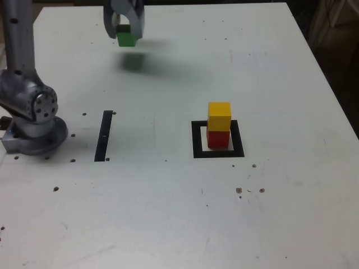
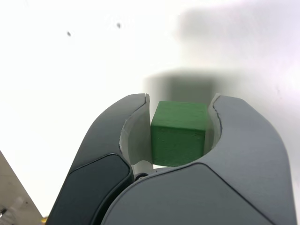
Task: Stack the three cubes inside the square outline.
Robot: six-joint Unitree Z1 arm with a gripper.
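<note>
White desk (image 1: 168, 213) lies bare below; fingers (image 1: 124, 35) clamped on the green cube (image 1: 126, 38), which I'd lower squarely onto the yellow cube (image 1: 219, 116); release gently.

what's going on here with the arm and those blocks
The robot arm's gripper is shut on a green cube and holds it in the air above the table, a shadow beneath it. A yellow cube already sits on a red cube inside the black square outline. Only the green one is left to add.
</note>
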